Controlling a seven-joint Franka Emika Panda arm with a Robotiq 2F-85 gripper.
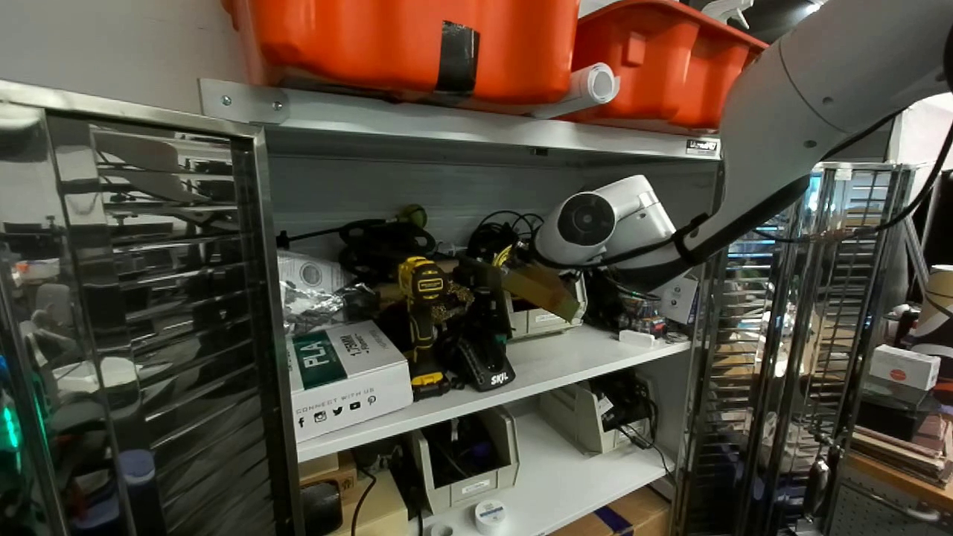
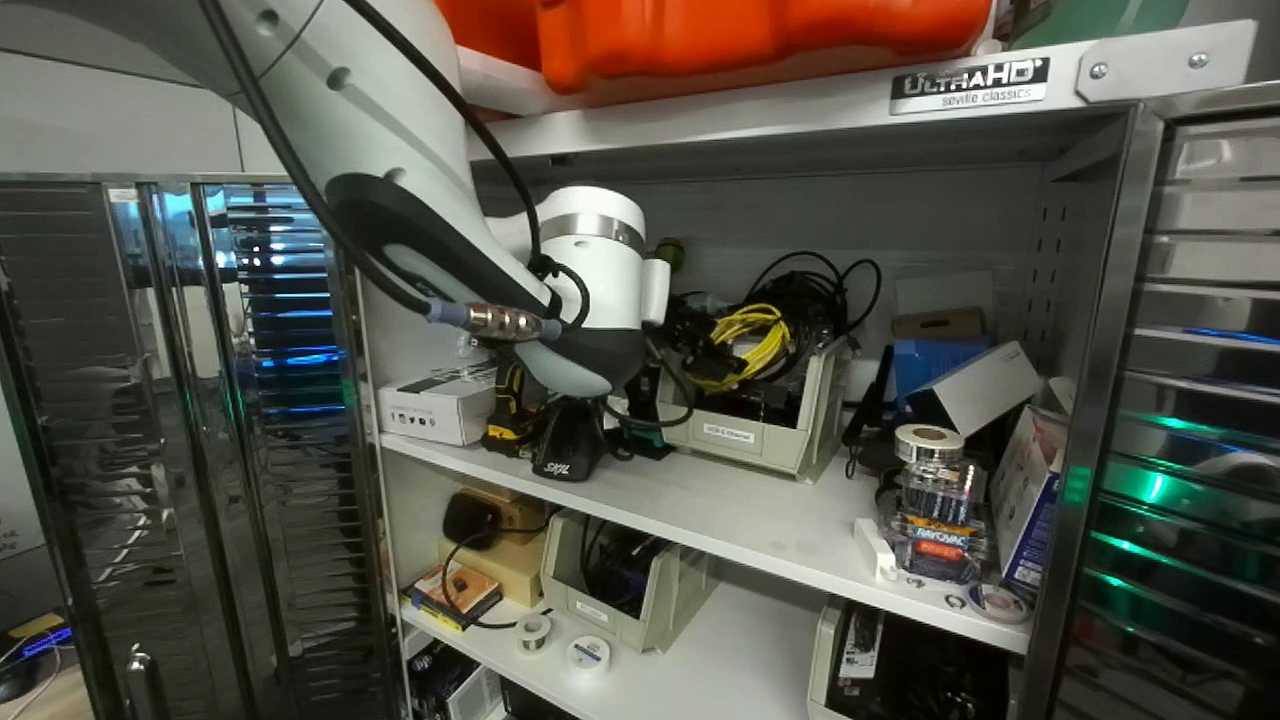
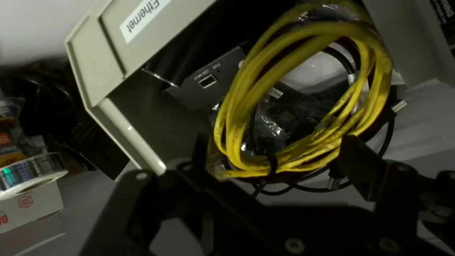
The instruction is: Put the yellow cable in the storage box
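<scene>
The yellow cable is a loose coil with a dark tie, lying on top of the contents of a beige storage box labelled Ethernet. In an exterior view the yellow cable shows on top of the same storage box on the upper shelf. My gripper is open, its fingertips wide apart at the near side of the coil. The right fingertip overlaps the cable's edge in the wrist view; I cannot tell whether they touch. In both exterior views the gripper is largely hidden by the arm or clutter.
Black cables lie behind the coil. A yellow drill and a black charger stand beside the box. Battery packs and a tape roll are at the shelf's other side. Orange bins sit above.
</scene>
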